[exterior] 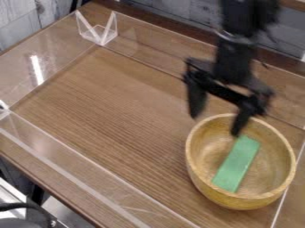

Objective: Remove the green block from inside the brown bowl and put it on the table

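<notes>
Scene: a wooden table [107, 107] with clear plastic walls [48, 62] round its edges, seen from above and to one side.
Bowl: a round, shallow, light wooden bowl [202, 169] sits on the table near the right front corner, close to the plastic wall.
Block: a long bright green block [236, 164] lies inside the bowl, slanted, one end toward the far rim and the other toward the near rim. It rests on the curved inner floor and has not been lifted.
Gripper: the black gripper [222, 111] hangs from the arm, pointing down, over the far left edge of the bowl. Its two fingers are spread wide and hold nothing.
Position: one finger [194, 100] appears outside the rim and the other over the bowl, near the upper end of the block. Whether either touches the bowl cannot be told.
Step in hand: likely lining up above the block before going down to grasp it.
Risk, rim: if the gripper descends where it is, a finger could strike the thick rim and shove or tip the bowl.
Risk, grip: the block lies at an angle; fingers not turned to close across its narrow width could push it along the curved floor.
Risk, end grasp: a pinch near one end may let the block swing or slip out on lifting.
Risk, wall: the clear wall is close, leaving little room on that side.
</notes>
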Robot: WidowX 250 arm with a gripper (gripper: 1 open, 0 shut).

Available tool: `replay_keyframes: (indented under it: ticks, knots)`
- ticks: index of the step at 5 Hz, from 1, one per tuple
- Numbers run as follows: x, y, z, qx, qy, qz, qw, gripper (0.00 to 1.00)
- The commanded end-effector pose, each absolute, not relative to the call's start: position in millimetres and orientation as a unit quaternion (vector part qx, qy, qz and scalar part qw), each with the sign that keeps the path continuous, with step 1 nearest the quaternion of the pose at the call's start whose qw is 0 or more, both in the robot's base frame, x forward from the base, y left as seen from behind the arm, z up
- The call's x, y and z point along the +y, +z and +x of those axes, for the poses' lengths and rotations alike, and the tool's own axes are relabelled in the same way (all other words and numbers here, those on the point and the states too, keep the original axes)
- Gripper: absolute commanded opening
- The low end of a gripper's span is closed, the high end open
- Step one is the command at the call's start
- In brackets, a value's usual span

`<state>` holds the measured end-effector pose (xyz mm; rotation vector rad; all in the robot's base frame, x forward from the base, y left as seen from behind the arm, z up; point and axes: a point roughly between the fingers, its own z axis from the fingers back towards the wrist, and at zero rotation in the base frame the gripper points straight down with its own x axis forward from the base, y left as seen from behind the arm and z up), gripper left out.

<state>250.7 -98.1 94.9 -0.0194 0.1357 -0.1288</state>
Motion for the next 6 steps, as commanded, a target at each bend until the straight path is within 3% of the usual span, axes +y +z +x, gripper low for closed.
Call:
replay_keyframes:
  ticks: [1, 2, 6]
  knots:
    - [-128, 99.7, 247, 0.024, -0.070, -0.016, 0.997, 1.00]
    - [-149, 87.6, 242, 0.005, -0.070, -0.017, 0.997, 1.00]
    - [-127, 76.9, 251, -0.009, -0.081, -0.018, 0.997, 1.00]
